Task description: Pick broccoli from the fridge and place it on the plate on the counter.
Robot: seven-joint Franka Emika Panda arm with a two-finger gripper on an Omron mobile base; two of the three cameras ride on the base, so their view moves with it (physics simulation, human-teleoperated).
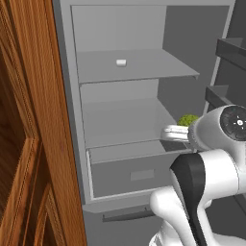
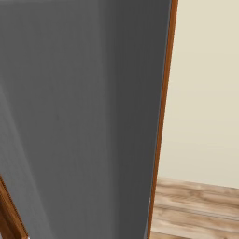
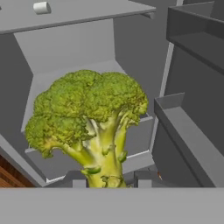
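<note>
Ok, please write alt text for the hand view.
A yellow-green broccoli stands upright, its stalk between the tool's fingertips. Behind it are the grey fridge shelves, with a small white block on the upper shelf and door racks beside.

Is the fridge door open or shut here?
Open. The fridge shows its bare shelves, drawer and a small white block, with the door racks swung out beside the broccoli.

The block [image 1: 121,62] lies on the fridge's [image 1: 120,125] upper shelf; broccoli [image 1: 187,119] sits at four o'clock (lower, nearer) in the gripper [image 3: 111,181].
</note>
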